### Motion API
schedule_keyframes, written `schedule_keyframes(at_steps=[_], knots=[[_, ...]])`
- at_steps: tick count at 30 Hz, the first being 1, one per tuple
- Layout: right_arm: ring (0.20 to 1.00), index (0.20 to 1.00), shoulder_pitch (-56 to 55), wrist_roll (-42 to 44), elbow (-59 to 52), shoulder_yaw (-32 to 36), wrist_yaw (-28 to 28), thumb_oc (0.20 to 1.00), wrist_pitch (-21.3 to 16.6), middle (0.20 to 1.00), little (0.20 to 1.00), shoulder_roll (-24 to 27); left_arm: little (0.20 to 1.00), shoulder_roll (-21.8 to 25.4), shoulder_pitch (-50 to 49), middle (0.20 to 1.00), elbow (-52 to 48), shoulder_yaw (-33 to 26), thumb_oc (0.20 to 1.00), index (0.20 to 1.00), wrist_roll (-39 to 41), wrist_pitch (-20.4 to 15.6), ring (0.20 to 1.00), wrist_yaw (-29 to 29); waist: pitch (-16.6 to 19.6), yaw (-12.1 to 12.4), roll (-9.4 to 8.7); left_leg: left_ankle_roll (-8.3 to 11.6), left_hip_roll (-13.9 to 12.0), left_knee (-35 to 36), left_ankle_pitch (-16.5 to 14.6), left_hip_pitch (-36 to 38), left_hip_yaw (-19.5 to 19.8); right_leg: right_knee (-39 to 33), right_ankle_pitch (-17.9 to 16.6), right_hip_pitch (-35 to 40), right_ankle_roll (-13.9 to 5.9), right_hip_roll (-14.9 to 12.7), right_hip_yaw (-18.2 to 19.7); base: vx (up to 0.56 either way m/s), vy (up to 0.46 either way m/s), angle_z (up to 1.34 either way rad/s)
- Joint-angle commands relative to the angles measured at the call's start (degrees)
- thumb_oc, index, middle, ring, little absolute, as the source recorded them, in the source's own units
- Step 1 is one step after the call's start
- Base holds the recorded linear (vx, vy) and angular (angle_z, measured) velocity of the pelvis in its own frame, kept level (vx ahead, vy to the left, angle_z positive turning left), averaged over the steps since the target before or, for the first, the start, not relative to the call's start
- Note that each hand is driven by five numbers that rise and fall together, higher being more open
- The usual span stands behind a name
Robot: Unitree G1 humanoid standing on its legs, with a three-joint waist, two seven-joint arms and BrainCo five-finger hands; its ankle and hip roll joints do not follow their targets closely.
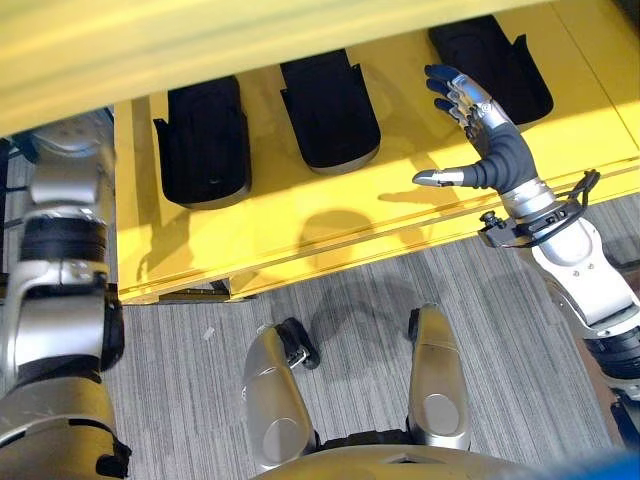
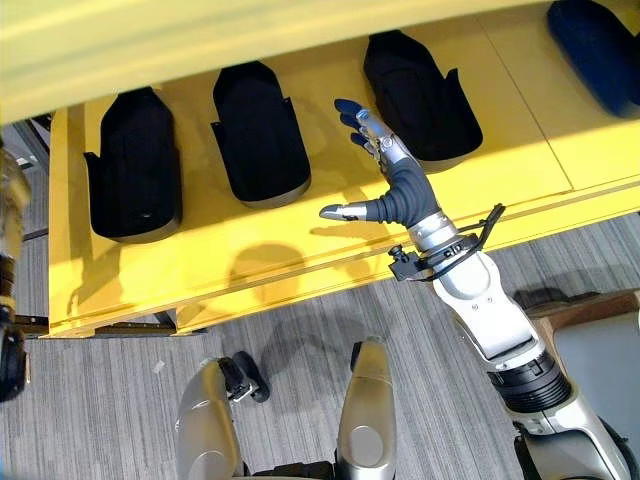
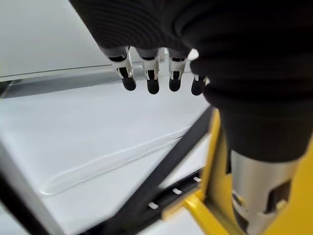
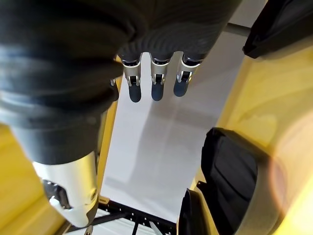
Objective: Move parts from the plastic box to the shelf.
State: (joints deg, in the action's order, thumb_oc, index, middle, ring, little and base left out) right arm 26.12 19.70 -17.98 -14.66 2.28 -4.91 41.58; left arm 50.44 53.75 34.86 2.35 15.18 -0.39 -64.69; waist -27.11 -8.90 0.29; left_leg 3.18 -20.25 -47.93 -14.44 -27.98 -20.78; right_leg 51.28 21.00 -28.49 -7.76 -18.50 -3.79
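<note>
Three black moulded parts lie in a row on the yellow shelf (image 1: 300, 225): one on the left (image 1: 205, 140), one in the middle (image 1: 328, 110), one on the right (image 2: 420, 85). My right hand (image 2: 395, 190) hovers over the shelf just in front of the right-hand part, fingers straight and thumb spread, holding nothing. Its wrist view shows the fingers (image 4: 156, 83) free beside a black part (image 4: 230, 171). My left hand's fingers (image 3: 151, 78) are spread open and point upward in front of a pale grey surface, with nothing in them.
A dark blue part (image 2: 600, 45) lies further right on the shelf. An upper yellow board (image 1: 200, 50) overhangs the back. A grey container corner (image 2: 595, 350) shows at the lower right on the striped grey floor. A black frame bar (image 3: 161, 181) meets the yellow shelf corner.
</note>
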Motion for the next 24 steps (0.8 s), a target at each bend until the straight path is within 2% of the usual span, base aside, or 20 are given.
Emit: schedule_keyframes(at_steps=[1, 8, 13, 16, 19, 21, 23, 24], knots=[[1.0, 1.0, 0.74, 1.46, -2.45, 3.31, -1.24, 1.0, -2.54, 1.0, 1.0, -1.48, 1.0, -1.92, -5.26, 1.0, -4.25, -1.96, 1.0, 1.0, 0.91, -3.02, 1.0, 1.59, 1.9, -0.04, 0.76, 1.06, 1.61, 2.76, -4.2, 4.65, 0.79, -5.94, -4.76, 1.12, 1.26, -0.07, -3.33, -0.02, 0.035, -0.09], [1.0, 1.0, -2.57, -0.12, -4.47, 4.91, -1.55, 1.0, -3.9, 1.0, 1.0, -3.83, 1.0, -8.69, -14.97, 1.0, -14.93, -4.22, 1.0, 1.0, 0.2, -4.36, 1.0, 5.66, 1.29, 0.81, 0.26, 0.72, 2.01, 2.63, -4.16, 3.86, 1.48, -5.46, -4.62, 0.63, 1.29, 0.26, -3.56, -0.03, -0.024, -0.03], [1.0, 1.0, -5.07, -2.13, -5.25, 5.17, -0.95, 1.0, -4.67, 1.0, 1.0, -6.05, 1.0, -15.3, -22.43, 1.0, -23.23, -2.85, 1.0, 1.0, -0.07, -1.95, 1.0, 11.71, 0.82, 1.95, -0.14, 0.52, 2.29, 2.61, -4.16, 3.67, 2.33, -5.6, -4.79, 0.99, 1.14, 0.07, -4.4, -0.03, -0.047, 0.02], [1.0, 1.0, -7.17, -2.96, -5.39, 5.59, -0.43, 1.0, -5.72, 1.0, 1.0, -7.02, 1.0, -18.81, -26.75, 1.0, -26.88, -2.26, 1.0, 1.0, -0.79, -2.42, 1.0, 12.25, 0.63, 2.67, -0.43, 0.22, 2.42, 2.9, -4.05, 3.85, 2.77, -5.81, -4.95, 1.41, 1.15, -0.05, -4.85, -0.01, -0.058, 0.06], [1.0, 1.0, -9.42, -4.7, -4.86, 5.58, 0.28, 1.0, -7.41, 1.0, 1.0, -8.5, 1.0, -21.82, -30.87, 1.0, -30.1, -2.37, 1.0, 1.0, -4.26, -4.64, 1.0, 9.3, 0.76, 3.48, -0.72, 0.05, 2.75, 4.66, -3.29, 4.97, 2.81, -6.93, -5.47, 2.46, 0.88, -0.18, -5.4, 0.02, -0.062, 0.14], [1.0, 1.0, -10.78, -6.03, -4.86, 5.75, 1.2, 1.0, -8.73, 1.0, 1.0, -8.96, 1.0, -22.63, -33.03, 1.0, -31.97, -2.91, 1.0, 1.0, -7.73, -6.99, 1.0, 5.06, 0.97, 4.03, -1.0, 0.12, 3.01, 6.52, -2.5, 6.11, 2.74, -8.36, -5.99, 3.61, 0.68, -0.26, -5.86, 0.0, -0.075, 0.11], [1.0, 1.0, -11.78, -6.99, -4.6, 5.78, 2.5, 1.0, -10.08, 1.0, 1.0, -9.33, 1.0, -22.37, -34.58, 1.0, -33.79, -3.87, 1.0, 1.0, -15.47, -8.5, 1.0, 0.1, 1.41, 4.61, -1.35, -0.26, 3.23, 10.14, 0.33, 7.59, 1.83, -11.74, -8.27, 5.08, 0.9, -0.14, -6.84, 0.02, -0.082, 0.21], [1.0, 1.0, -11.97, -7.06, -4.58, 5.8, 2.62, 1.0, -10.18, 1.0, 1.0, -9.3, 1.0, -22.27, -34.74, 1.0, -34.03, -3.92, 1.0, 1.0, -15.95, -8.65, 1.0, -0.42, 1.56, 4.7, -1.36, 0.33, 3.44, 10.18, -0.7, 8.29, 2.3, -11.68, -7.32, 5.79, 0.33, -0.18, -6.66, 0.04, -0.056, 0.3]])
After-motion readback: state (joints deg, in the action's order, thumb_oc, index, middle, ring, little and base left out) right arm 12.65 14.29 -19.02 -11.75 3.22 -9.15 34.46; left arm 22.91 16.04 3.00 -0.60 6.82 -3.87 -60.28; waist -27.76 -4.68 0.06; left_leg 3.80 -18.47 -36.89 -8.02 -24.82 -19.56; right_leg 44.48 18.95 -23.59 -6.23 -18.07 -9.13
